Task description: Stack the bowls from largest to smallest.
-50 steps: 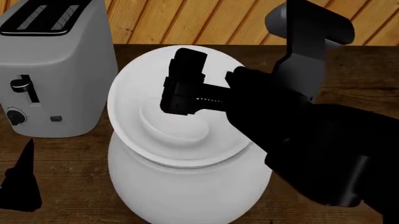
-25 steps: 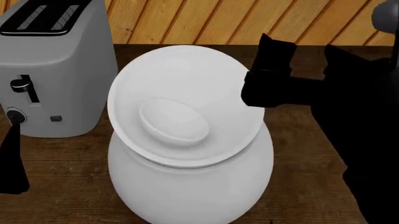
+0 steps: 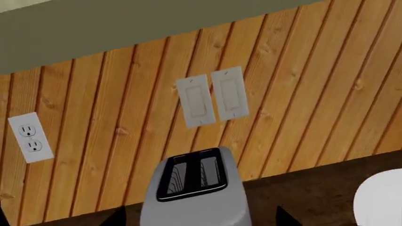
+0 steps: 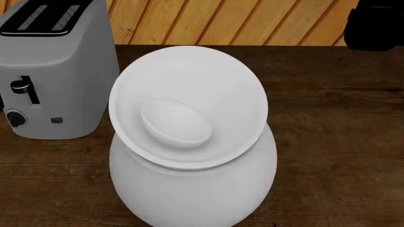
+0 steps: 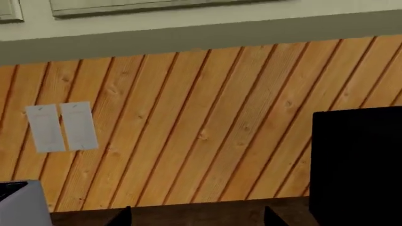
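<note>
Three bowls stand nested on the table (image 4: 334, 142): small bowl (image 4: 175, 122) in medium bowl (image 4: 208, 80), seated on the big bowl (image 4: 196, 194), beside the toaster (image 4: 54, 71). Neither gripper's jaws show clearly; I cannot tell their state.

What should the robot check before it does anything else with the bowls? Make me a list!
1. Medium bowl sits on the huge bowl: ok, though tilted.
2. Small bowl lies inside the medium bowl: ok.
3. Order biggest to smallest from the bottom up: ok.
4. Arms away from the stack: ok; only a dark part shows in the head view's corner.
5. Claws open or shut: cannot tell; only the dark tips show at the edges of the wrist views.
6. Toaster apart from the stack: cannot tell, very close.
</note>
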